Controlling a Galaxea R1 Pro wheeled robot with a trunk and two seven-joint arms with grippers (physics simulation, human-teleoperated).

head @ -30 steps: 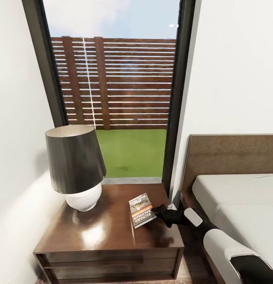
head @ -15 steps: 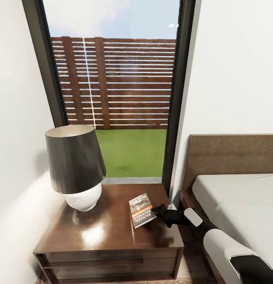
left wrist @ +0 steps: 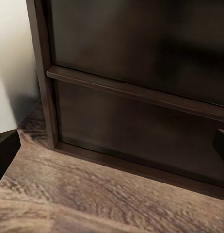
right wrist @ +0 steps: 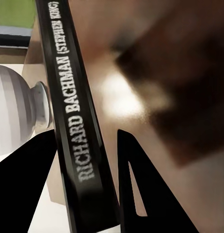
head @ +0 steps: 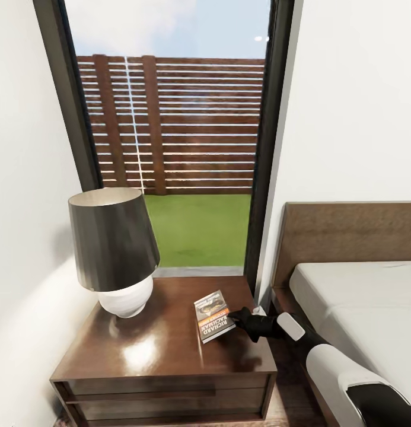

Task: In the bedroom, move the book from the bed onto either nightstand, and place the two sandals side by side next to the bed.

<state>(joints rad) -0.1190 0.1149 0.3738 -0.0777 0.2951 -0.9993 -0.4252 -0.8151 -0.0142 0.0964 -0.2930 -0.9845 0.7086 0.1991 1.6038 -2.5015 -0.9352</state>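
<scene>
The book (head: 213, 316), a dark paperback with an orange-red band, hovers slightly tilted just over the right part of the nightstand (head: 152, 350). My right gripper (head: 236, 317) holds it by its right edge. In the right wrist view the spine of the book (right wrist: 78, 126), lettered "RICHARD BACHMAN", runs between the two black fingers of the right gripper (right wrist: 88, 133). My left gripper (left wrist: 112, 145) hangs low in front of the nightstand's drawer front (left wrist: 141, 58), its fingers far apart. The bed (head: 359, 308) lies to the right. The sandals are out of view.
A lamp (head: 113, 243) with a black shade and white base stands on the nightstand's left half, and its base (right wrist: 15, 111) shows beyond the book. White wall flanks the nightstand's left. Behind is a tall window. Wooden floor (left wrist: 92, 194) lies below the drawers.
</scene>
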